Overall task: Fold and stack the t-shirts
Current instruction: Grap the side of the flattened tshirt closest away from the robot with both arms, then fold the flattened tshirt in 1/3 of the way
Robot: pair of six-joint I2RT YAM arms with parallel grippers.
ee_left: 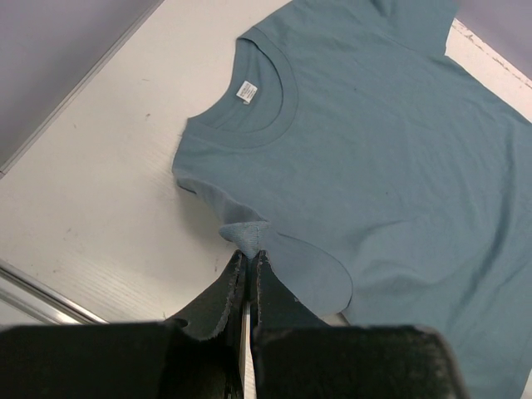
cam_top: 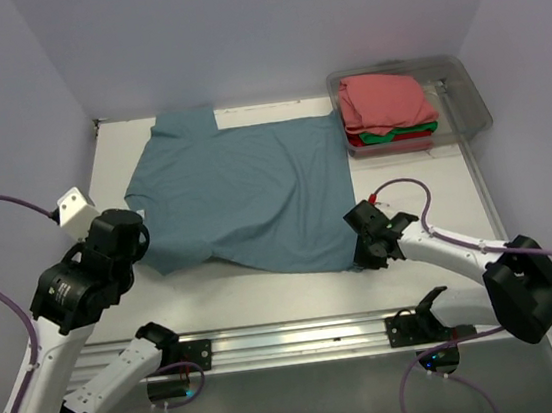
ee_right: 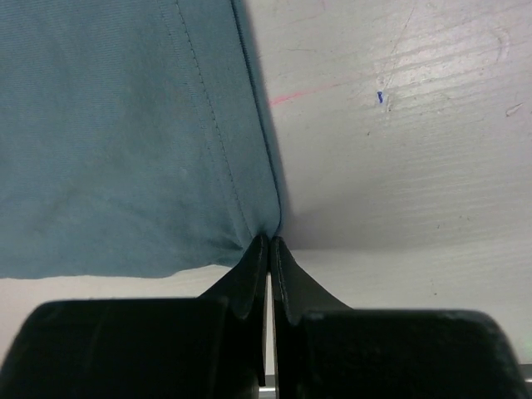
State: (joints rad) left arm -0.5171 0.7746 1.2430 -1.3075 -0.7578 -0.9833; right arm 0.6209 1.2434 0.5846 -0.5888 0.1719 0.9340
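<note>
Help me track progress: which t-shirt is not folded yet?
The slate-blue t-shirt, spread flat on the table; the other tees sit folded and stacked in the clear bin.

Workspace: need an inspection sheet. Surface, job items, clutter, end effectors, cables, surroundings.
Surface: white table, faint scuffs.
Job's things: blue t-shirt spread flat; pink t-shirt, green t-shirt and red t-shirt folded and stacked in a clear bin.
Clutter: nothing seen.
End effectors: left end effector shut on the blue t-shirt's sleeve; right end effector shut on its hem corner.
Cables: purple cables loop from both arms.
Surroundings: pale walls; metal rail at the near edge.
</note>
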